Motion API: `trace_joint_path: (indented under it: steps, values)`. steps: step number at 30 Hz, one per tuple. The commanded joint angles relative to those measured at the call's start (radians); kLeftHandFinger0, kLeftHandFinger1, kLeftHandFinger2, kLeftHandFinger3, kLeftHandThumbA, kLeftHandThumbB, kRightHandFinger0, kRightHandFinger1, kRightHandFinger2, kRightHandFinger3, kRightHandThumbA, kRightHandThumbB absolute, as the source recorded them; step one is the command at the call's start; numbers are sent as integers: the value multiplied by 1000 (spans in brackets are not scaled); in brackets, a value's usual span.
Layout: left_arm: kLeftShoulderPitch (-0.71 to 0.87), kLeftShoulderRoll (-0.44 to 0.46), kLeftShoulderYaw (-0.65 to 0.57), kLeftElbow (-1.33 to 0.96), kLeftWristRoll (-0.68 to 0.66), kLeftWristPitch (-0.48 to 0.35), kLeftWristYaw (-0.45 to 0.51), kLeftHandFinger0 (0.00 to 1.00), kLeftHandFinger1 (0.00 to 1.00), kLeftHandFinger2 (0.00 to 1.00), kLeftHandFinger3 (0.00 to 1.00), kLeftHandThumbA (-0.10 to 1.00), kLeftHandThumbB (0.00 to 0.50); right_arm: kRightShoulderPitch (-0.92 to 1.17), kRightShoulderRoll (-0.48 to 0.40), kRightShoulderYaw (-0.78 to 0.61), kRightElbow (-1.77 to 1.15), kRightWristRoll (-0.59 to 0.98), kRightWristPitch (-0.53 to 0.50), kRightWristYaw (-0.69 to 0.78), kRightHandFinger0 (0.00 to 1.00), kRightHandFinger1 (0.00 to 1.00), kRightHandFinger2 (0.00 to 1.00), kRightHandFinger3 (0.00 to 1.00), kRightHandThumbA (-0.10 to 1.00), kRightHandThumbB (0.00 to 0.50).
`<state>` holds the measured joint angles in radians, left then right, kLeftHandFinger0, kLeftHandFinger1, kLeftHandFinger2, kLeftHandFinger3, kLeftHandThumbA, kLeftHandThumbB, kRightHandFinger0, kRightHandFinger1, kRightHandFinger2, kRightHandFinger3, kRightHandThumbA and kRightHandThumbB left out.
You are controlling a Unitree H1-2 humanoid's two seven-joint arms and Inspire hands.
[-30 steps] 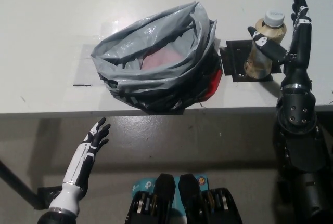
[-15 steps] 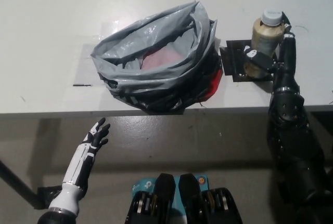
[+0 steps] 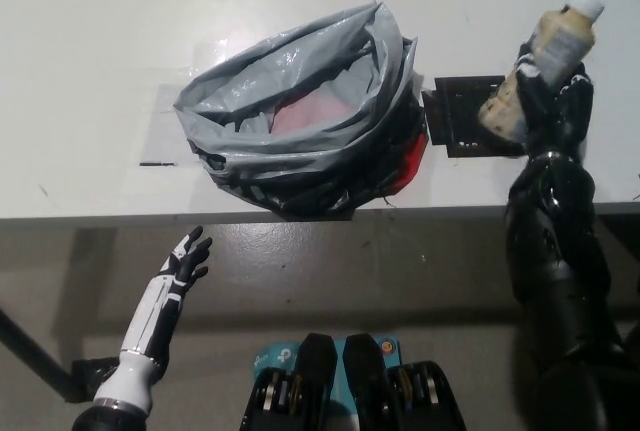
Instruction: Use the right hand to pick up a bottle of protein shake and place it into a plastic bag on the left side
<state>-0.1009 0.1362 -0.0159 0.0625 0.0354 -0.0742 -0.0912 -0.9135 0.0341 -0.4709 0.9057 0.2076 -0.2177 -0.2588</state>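
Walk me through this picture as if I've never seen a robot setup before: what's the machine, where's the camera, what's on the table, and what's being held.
This is a humanoid robot seen from a camera on its own head, looking steeply down, so you see its arms from above.

The black arm on the right ends in the right hand. It is closed around a bottle of protein shake, a beige bottle with a white cap, tilted and clear of the white table. Just left of it lies a small black pad.

In the middle of the table sits a grey plastic bag, mouth open, with something reddish inside.

The white left hand rests at the lower left, below the table edge, fingers apart, holding nothing.
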Motion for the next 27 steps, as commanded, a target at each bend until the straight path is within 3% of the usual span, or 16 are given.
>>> trace_joint_path:
  steps: [1,10,14,15,17,19,21,25,26,27]
  values:
    - [-36,17,3,-39,-4,-13,-10,1000,1000,1000,1000,1000,89,-89,34,-17,-174,148,41,44,0,174,634,375,-95,179]
    - [-34,22,0,-34,13,-24,-3,1000,1000,1000,1000,1000,85,-69,11,138,-341,25,51,68,0,246,705,674,-100,84]
    - [-32,21,0,-35,9,-26,-6,1000,1000,1000,1000,1000,74,-105,-6,251,-414,-56,132,53,0,244,693,817,-100,91]
    - [-32,21,-1,-35,11,-25,-5,1000,1000,1000,1000,1000,73,-118,-15,283,-416,-81,119,67,0,229,677,799,-100,92]
    - [-32,23,-3,-34,22,-28,-1,1000,1000,1000,1000,1000,100,-175,-30,399,-428,-193,135,79,0,230,628,665,-100,106]
    - [-32,24,-4,-32,35,-32,5,1000,1000,1000,1000,1000,104,-206,-44,483,-425,-286,144,69,0,207,577,622,-100,99]
    - [-31,23,-6,-33,41,-34,7,1000,1000,1000,1000,1000,104,-246,-43,553,-403,-347,176,66,0,189,571,640,-100,128]
    - [-30,24,-6,-34,40,-36,2,1000,1000,1000,1000,1000,93,-300,-30,624,-327,-361,131,95,0,186,572,647,-100,129]
    - [-32,24,-8,-32,44,-38,2,1000,1000,1000,1000,1000,91,-318,-30,652,-288,-392,112,86,0,135,498,614,-100,130]
    - [-35,24,-10,-29,48,-40,3,1000,1000,1000,1000,1000,89,-351,-24,701,-213,-440,80,72,0,28,399,497,-100,142]
